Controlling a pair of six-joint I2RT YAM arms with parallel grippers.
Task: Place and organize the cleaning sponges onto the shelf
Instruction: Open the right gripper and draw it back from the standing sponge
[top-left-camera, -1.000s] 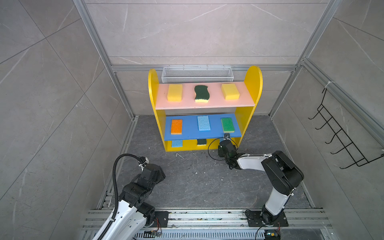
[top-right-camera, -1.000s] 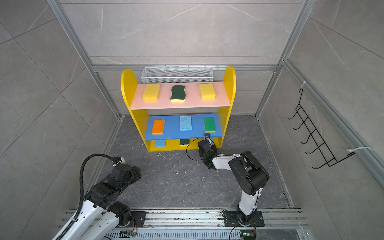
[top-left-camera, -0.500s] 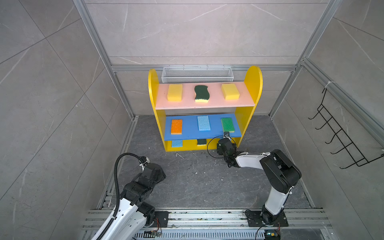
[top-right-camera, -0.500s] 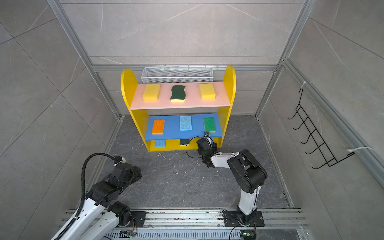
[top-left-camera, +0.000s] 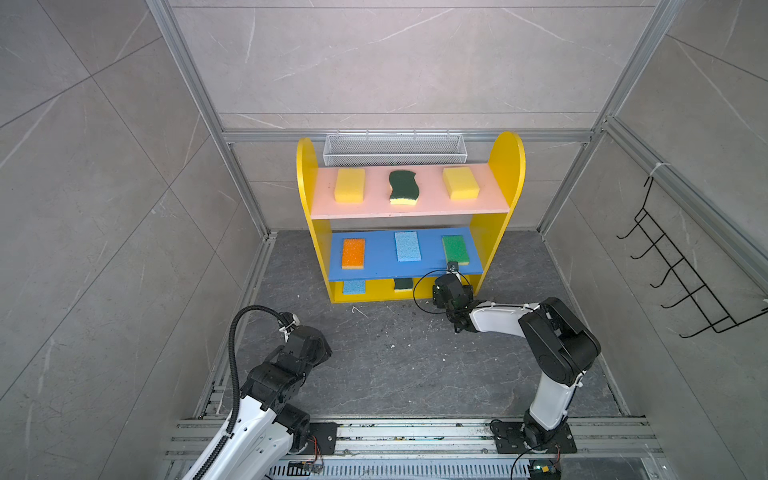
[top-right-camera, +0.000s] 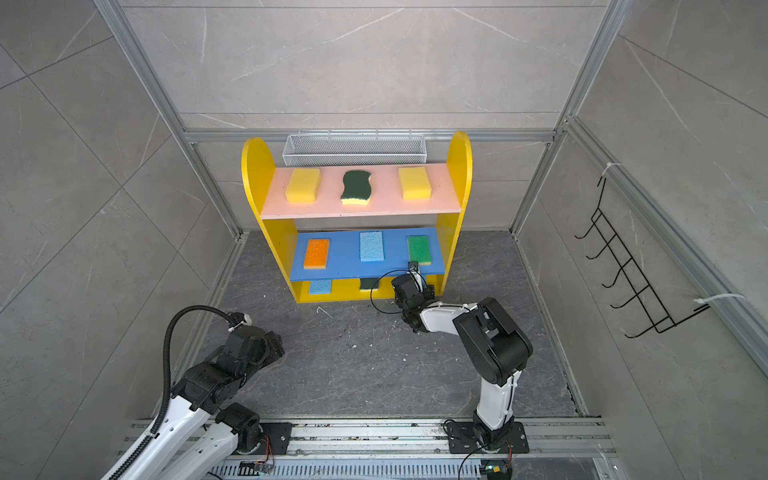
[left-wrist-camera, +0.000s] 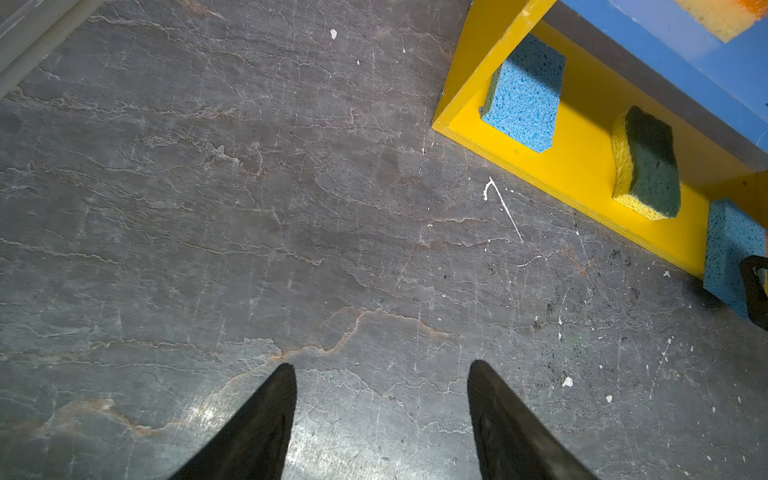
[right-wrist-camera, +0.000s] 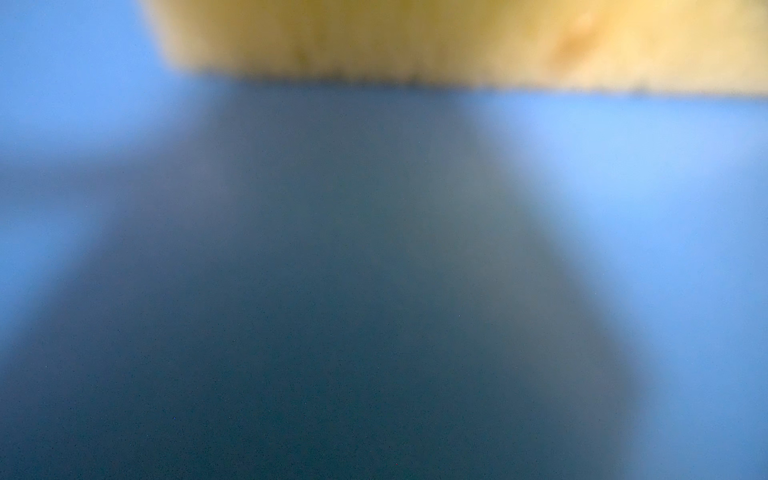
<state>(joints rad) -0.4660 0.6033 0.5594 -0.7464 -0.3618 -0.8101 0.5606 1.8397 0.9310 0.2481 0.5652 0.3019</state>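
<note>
The yellow shelf (top-left-camera: 505, 166) carries two yellow sponges (top-left-camera: 350, 185) (top-left-camera: 460, 183) and a scourer (top-left-camera: 402, 187) on its pink board. Orange (top-left-camera: 353, 252), light blue (top-left-camera: 407, 246) and green (top-left-camera: 455, 249) sponges lie on the blue board. On the base are a light blue sponge (left-wrist-camera: 523, 95), a scourer (left-wrist-camera: 648, 166) and another light blue sponge (left-wrist-camera: 731, 245). My right wrist (top-left-camera: 451, 291) reaches under the blue board; one black finger (left-wrist-camera: 754, 286) shows beside that last sponge, its jaws hidden. My left gripper (left-wrist-camera: 382, 368) hangs open and empty over the floor.
A white mesh basket (top-left-camera: 395, 149) sits behind the shelf top. A black wire hook rack (top-left-camera: 681, 282) hangs on the right wall. The right wrist view is a blur of blue board (right-wrist-camera: 665, 208) and a yellowish edge (right-wrist-camera: 415, 37). Grey floor (top-left-camera: 395, 365) lies before the shelf.
My right wrist has edged slightly left at the shelf base. The left arm has barely shifted. The sponges on the shelf lie as before.
</note>
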